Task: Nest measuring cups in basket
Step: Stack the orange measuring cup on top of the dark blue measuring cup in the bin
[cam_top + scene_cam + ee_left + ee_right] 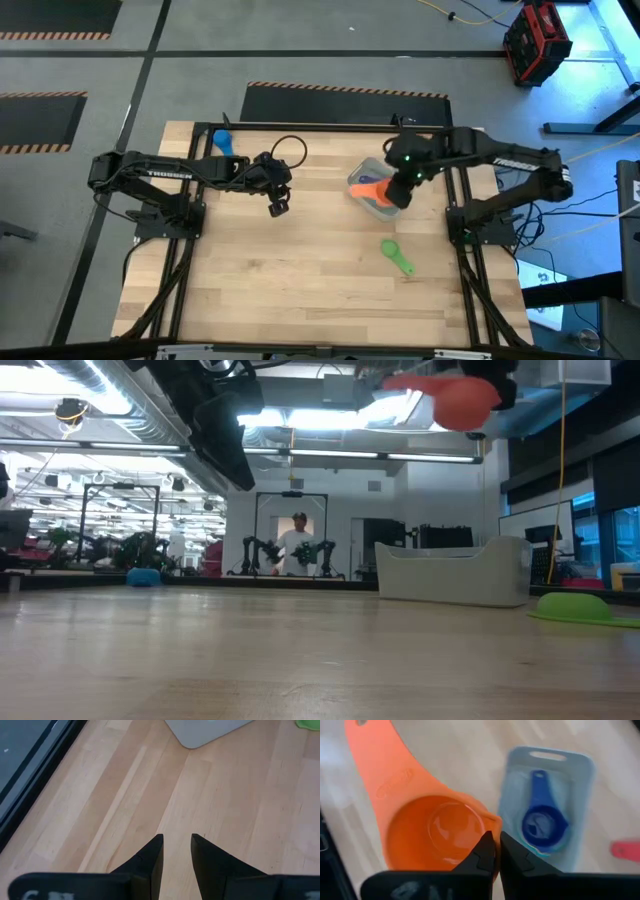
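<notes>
High view: right gripper (397, 193) over basket (362, 190), jaws clamped on orange cup (372, 187); green cup (395, 256) lies nearer on bench (300, 280). Left gripper (279, 208) idle, jaws apart. Right wrist view: blue cup (542, 822) inside basket.

Orange cup (427, 827) above basket (580, 780), blue cup (543, 822) inside

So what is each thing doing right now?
Orange cup: held in the air above the basket, pinched at its rim.
Right hand: shut on the orange cup.
Left hand: open, empty, over bare table.
Basket: on the table, blue cup inside.
Blue cup: lying in the basket.
Green cup: loose on the table.
</notes>
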### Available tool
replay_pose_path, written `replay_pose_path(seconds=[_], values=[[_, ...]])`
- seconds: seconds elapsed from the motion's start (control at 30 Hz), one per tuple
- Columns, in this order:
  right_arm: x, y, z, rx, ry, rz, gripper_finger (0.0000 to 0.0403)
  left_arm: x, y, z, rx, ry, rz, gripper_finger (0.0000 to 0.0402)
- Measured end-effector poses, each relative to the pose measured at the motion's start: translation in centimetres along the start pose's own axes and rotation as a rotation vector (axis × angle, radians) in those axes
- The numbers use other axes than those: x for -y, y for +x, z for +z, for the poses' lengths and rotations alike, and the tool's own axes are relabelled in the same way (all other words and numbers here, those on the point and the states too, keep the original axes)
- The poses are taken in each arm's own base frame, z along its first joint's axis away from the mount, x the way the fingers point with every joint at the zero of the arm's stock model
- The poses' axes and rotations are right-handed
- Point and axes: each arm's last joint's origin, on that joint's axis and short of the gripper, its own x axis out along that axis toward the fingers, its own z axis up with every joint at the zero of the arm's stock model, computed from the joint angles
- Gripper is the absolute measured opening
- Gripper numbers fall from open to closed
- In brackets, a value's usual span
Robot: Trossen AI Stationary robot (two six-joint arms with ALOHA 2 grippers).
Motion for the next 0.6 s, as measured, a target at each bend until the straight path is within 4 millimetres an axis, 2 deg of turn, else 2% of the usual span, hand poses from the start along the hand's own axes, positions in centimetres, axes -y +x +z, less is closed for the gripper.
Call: replay_pose_path(seconds=[0.2, 0.37, 0.6], values=[[3.1, 0.5, 0.0, -0.001, 0.083, -0.093, 0.0013, 0.0, 0.0, 0.0, 0.0, 0.0, 0.0, 0.0092], [5.7, 3.0, -0.4, -0.055, 0.181, -0.158, 0.0014, 0.0, 0.0, 0.0, 0.0, 0.0, 0.0, 0.0092], [9.0, 6.8, -1.0, -0.043, 0.327, -0.191, 0.0015, 0.0, 0.0, 0.0, 0.0, 0.0, 0.001, 0.0092]])
